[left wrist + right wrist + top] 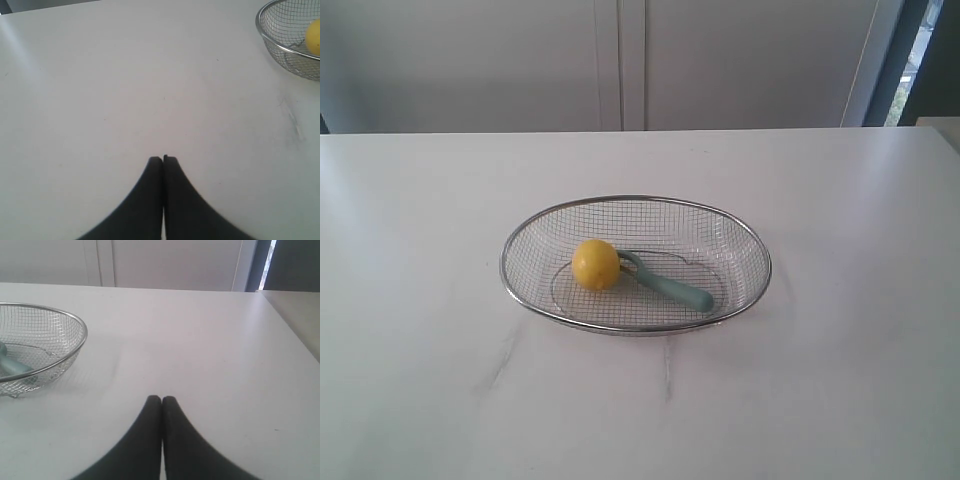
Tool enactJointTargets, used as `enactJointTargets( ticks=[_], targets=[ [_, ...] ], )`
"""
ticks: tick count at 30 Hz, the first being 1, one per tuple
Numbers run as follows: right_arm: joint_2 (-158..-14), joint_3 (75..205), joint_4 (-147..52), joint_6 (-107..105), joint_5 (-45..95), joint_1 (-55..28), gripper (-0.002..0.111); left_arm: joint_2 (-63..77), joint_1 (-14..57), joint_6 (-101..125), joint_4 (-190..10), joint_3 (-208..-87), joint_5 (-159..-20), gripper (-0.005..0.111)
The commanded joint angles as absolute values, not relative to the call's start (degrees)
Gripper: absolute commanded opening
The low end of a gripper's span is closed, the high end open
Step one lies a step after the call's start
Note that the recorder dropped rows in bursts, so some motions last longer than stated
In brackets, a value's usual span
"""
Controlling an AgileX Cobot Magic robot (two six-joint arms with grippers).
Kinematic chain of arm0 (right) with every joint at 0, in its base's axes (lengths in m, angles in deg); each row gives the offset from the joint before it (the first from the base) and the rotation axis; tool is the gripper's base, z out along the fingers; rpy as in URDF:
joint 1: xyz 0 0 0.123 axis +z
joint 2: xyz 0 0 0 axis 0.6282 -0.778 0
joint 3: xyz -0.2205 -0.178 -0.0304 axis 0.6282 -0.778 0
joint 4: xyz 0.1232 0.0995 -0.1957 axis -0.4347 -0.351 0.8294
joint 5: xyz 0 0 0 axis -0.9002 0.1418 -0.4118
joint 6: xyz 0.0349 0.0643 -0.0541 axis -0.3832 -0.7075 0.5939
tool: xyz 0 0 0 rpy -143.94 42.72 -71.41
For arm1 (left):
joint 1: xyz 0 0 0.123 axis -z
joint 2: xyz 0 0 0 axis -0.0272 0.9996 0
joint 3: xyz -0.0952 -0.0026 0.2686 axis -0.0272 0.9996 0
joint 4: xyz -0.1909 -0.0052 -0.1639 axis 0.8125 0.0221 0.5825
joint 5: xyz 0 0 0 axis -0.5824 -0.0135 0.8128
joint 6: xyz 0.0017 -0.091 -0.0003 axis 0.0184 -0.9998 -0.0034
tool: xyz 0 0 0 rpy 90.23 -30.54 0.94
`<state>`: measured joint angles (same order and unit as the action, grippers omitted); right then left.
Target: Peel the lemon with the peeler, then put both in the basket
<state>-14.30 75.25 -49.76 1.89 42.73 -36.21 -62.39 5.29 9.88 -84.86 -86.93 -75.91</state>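
Left wrist view: left pincer [163, 159] clenched, black jaws pressed tip to tip w/ nothing gripped, poised over the white bench [100, 100]. The wire-mesh basket [270, 45] lies well apart from it, w/ part of the lemon [314, 37] showing inside.

Exterior view: oval silver basket sits near the bench centre. Lemon rests on the mesh floor in the basket's left half. Pale teal peeler [670, 287] lies just to its right, loop head against or just beside the lemon (contact cannot be told), handle running diag. toward the basket's near-right wall. Both objs. are inside the rim.

Right wrist view: right pincer [161, 399] likewise clenched and grasping nothing, over the bench and well apart from the basket. Part of the peeler handle is visible thru the mesh wall.
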Motion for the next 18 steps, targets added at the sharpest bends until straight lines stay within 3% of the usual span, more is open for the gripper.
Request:
enactJointTargets(
  ticks=[1, 14, 18],
  targets=[
    [-13.9, 74.9, -49.2, 1.9, 42.6, -36.1, 0.0, -62.7, 5.6, 10.0, -84.6, -86.7, -75.9, 0.0],
    [-13.9, 74.9, -49.2, 1.9, 42.6, -36.2, 0.0, -62.7, 5.6, 10.0, -84.6, -86.7, -75.9, 0.0],
    [-13.9, 74.9, -49.2, 2.0, 42.8, -40.0, 0.0, -62.7, 5.6, 10.0, -84.6, -86.7, -75.9, 0.0]
  ],
)
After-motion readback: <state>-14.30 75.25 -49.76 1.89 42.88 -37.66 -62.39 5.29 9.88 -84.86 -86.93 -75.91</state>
